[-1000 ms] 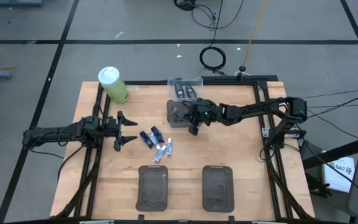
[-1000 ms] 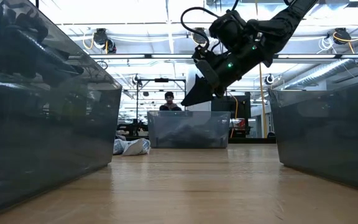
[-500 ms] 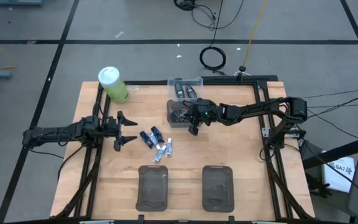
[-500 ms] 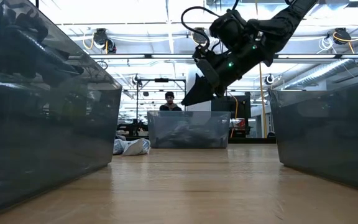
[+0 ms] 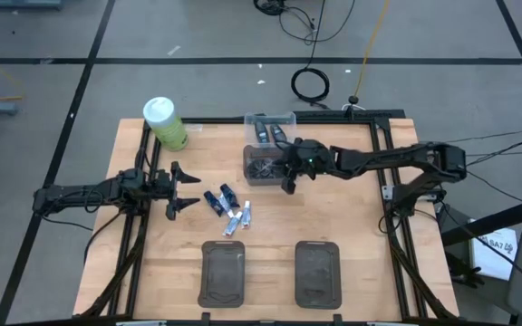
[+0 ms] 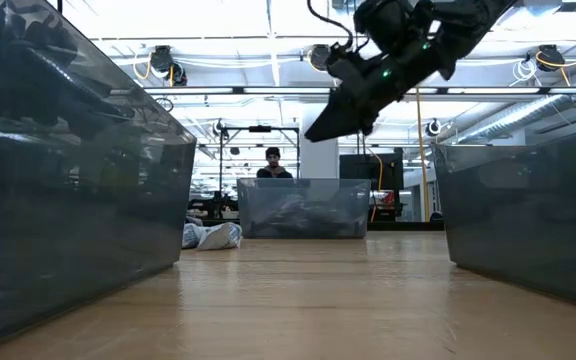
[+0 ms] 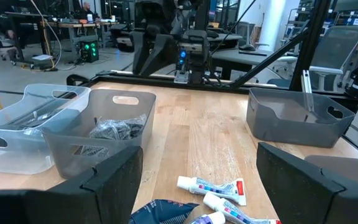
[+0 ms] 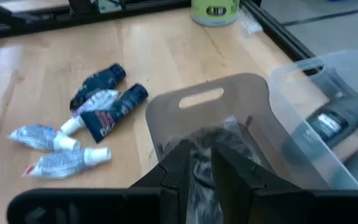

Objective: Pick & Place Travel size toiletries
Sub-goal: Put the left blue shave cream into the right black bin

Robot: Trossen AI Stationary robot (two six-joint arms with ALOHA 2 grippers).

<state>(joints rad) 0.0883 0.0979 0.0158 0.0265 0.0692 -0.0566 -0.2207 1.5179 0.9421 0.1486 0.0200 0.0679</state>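
Right hand point(image 5: 287, 184) hovers above grey bin point(image 5: 259, 167), fingers narrow; cannot tell if anything pinched. I'd rise straight, clear rim before travel. Left hand point(image 5: 183, 188) waits wide above counter point(image 5: 361, 263). Tubes point(image 5: 229, 206), dark blue and white-blue, lie clustered mid-counter, near left hand.

The right gripper point(image 5: 287, 184) has risen higher above the grey bin point(image 5: 259, 167).
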